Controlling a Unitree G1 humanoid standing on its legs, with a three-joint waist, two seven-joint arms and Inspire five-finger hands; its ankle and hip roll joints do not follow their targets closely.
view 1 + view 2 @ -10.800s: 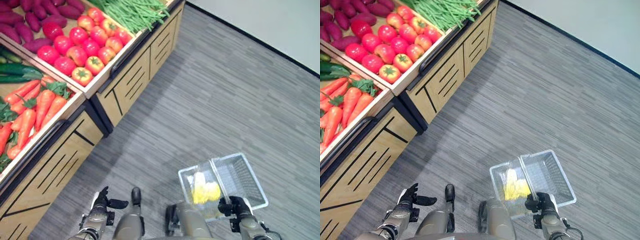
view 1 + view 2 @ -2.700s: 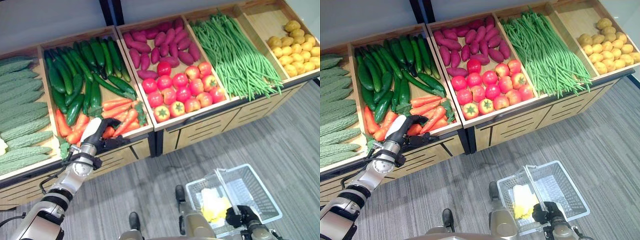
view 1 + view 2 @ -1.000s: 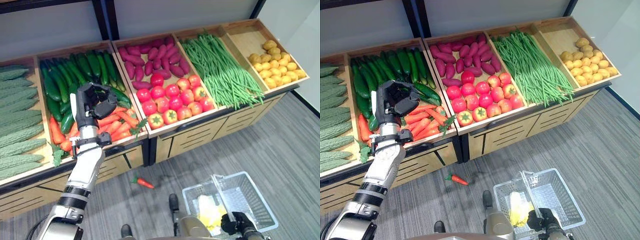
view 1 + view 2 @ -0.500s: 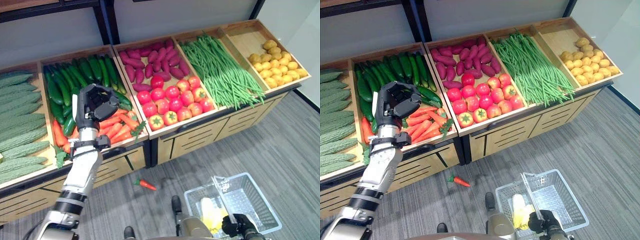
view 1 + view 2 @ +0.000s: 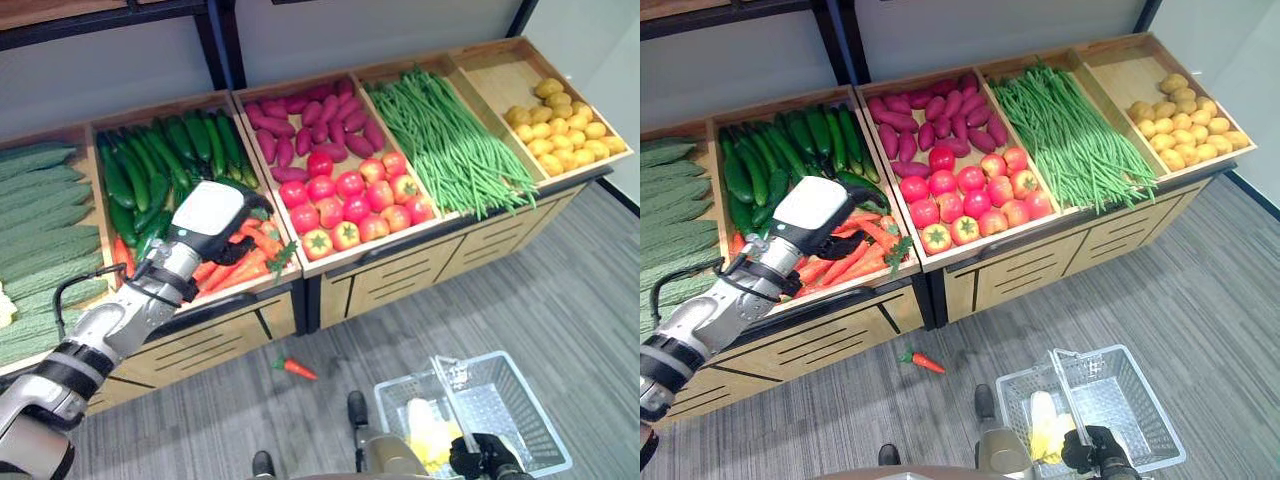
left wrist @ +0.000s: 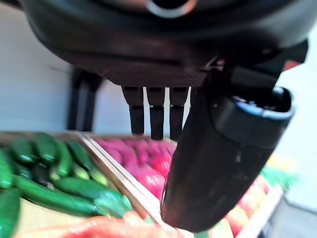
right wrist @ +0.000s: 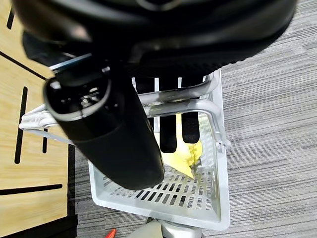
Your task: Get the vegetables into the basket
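My left hand [image 5: 213, 213], with its white back upward, reaches over the carrots [image 5: 250, 252] in the wooden stand's bin; its dark fingers [image 6: 156, 111] are curled and hold nothing. One carrot [image 5: 296, 369] lies on the grey floor in front of the stand. Low on the right, my right hand [image 5: 1092, 451] is curled round the handle [image 7: 184, 106] of a pale plastic basket [image 5: 512, 400]. A yellow and white leafy vegetable lies in the basket's near end.
The stand's bins hold bitter gourds [image 5: 40, 230], cucumbers [image 5: 150, 165], sweet potatoes [image 5: 300, 120], tomatoes [image 5: 355, 195], green beans [image 5: 450, 140] and potatoes [image 5: 565, 125]. Drawer fronts [image 5: 400, 280] run below them. Grey floor [image 5: 560, 290] spreads to the right.
My left hand has tipped from upright to palm-down over the carrot bin. The basket and the floor carrot stay put; the view has shifted slightly.
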